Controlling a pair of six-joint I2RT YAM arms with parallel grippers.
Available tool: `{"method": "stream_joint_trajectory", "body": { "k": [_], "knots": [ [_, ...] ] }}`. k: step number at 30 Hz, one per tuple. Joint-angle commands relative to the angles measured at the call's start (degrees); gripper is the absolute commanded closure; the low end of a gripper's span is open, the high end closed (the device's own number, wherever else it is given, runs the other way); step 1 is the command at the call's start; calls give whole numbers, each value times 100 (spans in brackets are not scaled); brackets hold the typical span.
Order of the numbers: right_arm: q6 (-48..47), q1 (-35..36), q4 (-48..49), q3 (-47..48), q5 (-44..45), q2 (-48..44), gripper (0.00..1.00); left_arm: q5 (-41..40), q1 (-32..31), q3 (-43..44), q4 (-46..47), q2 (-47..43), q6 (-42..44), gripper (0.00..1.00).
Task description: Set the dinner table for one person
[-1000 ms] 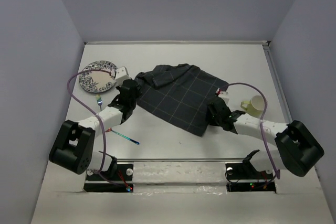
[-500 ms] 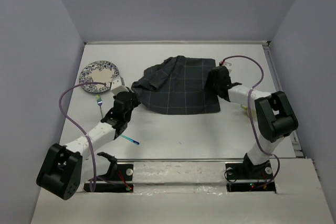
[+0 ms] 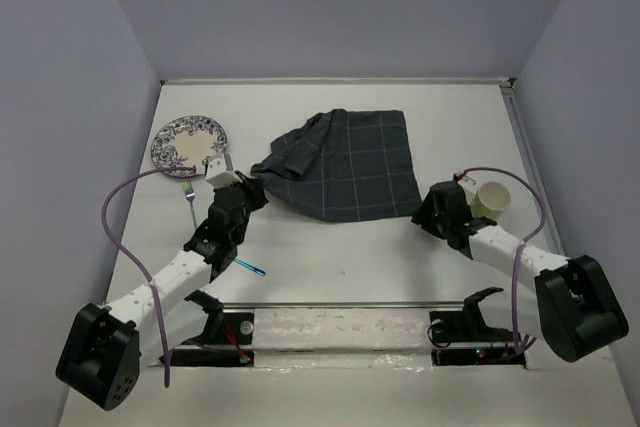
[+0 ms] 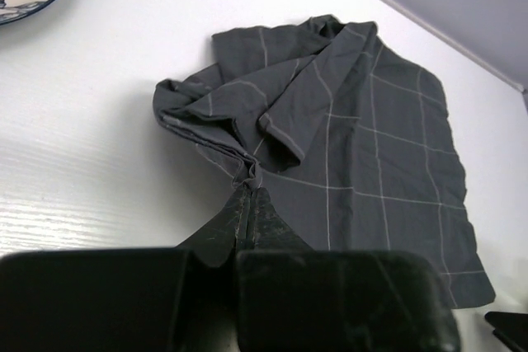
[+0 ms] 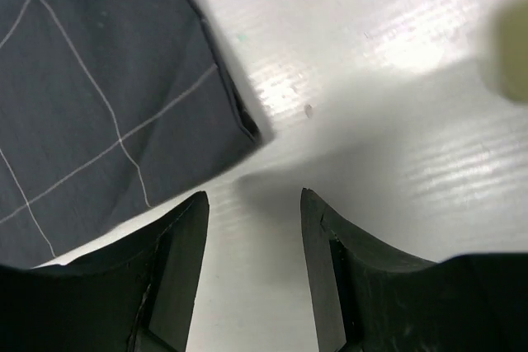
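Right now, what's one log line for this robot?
left pincer: shut on cloth edge | right pincer: open, empty, beside cloth corner | cloth: partly bunched

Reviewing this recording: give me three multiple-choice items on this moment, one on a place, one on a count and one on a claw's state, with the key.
1. Where does the pale yellow ceramic cup stand?
A. on the large plain white flat tabletop, right of the dark grey gridded fabric cloth
B. on top of the cloth
C. at the table's far left edge

2. How many blue-and-white patterned round plates show in the top view?
A. none
B. one
C. three

3. How is the left claw?
A. open above bare tabletop
B. shut on nothing
C. shut on a fold of the cloth

Key: A, the cup stands on bare white surface beside the right arm. B, a single plate lies at the far left. C, the left wrist view shows the fingers pinched together on bunched cloth.
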Motion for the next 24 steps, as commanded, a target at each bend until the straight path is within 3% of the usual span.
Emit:
{"method": "stream_joint_trajectory", "body": {
  "k": [1,9,16,23,24],
  "knots": [
    [922,10,383,-147,31,-159,46,-56,-49,-39,412,-173,23,100],
    [1599,10,1200,-297,13,395,51,23,-84,-232,500,-190,32,100],
    [2030,10,1491,-569,259,369,72,-47,-84,-197,509,-296,58,100],
    [1837,10,1736,-473,365,624,90,-65,-102,-74,509,-234,49,100],
    [1645,10,1754,-447,409,624,100,-100,-119,-13,483,-234,93,100]
  ]
}}
